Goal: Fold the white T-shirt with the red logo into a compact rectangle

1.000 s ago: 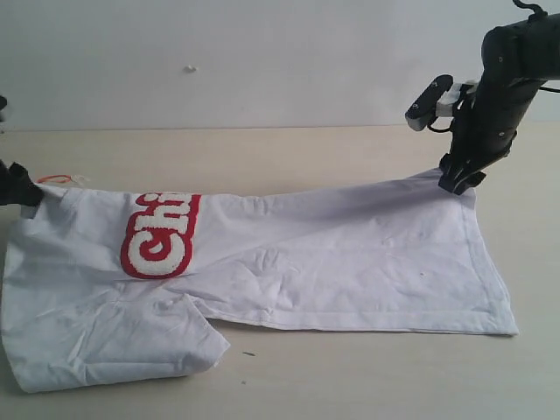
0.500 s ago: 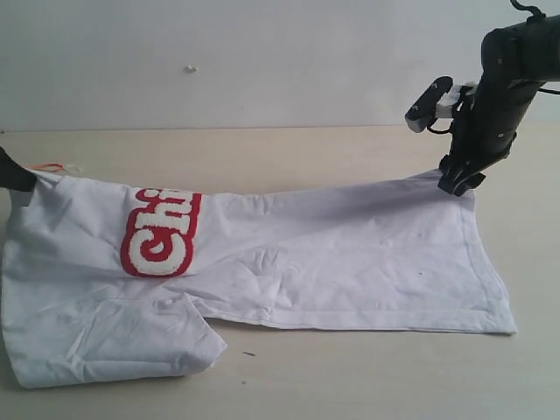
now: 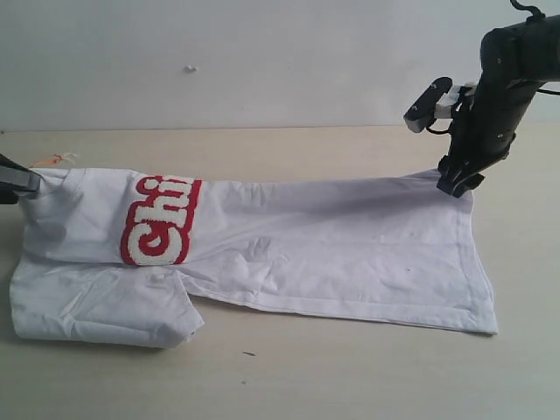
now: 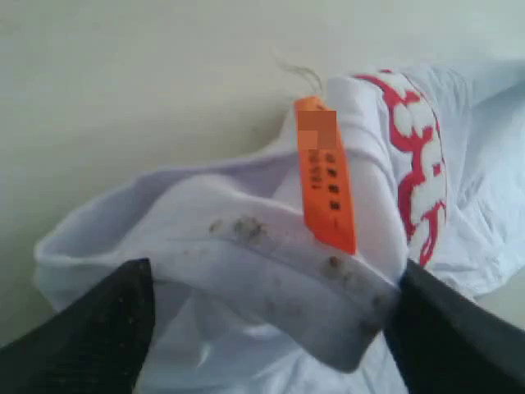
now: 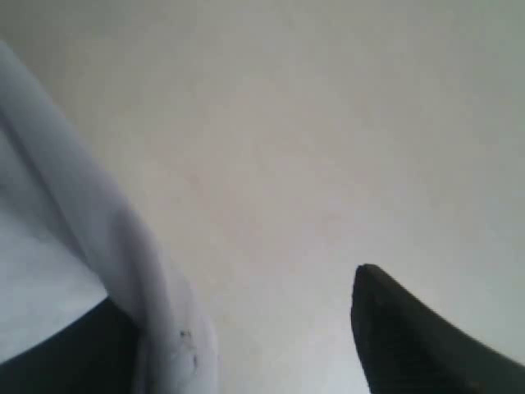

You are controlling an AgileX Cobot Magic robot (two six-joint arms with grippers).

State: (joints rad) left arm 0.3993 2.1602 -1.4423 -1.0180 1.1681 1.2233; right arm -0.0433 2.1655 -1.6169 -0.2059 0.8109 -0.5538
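Left pincer [image 4: 275, 275] is standing wide, collar [image 4: 271, 246] spanning its gap; right pincer [image 5: 238, 287] is touching the hem [image 3: 479, 262], grip unclear. You are tensioning the shirt [image 3: 350, 245]: pull evenly, edges level.

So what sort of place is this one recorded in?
Most likely a robotics lab or test bench, not a home: a bare pale tabletop against a plain white wall, a black robot arm reaching over it, and the white T-shirt laid out for handling.
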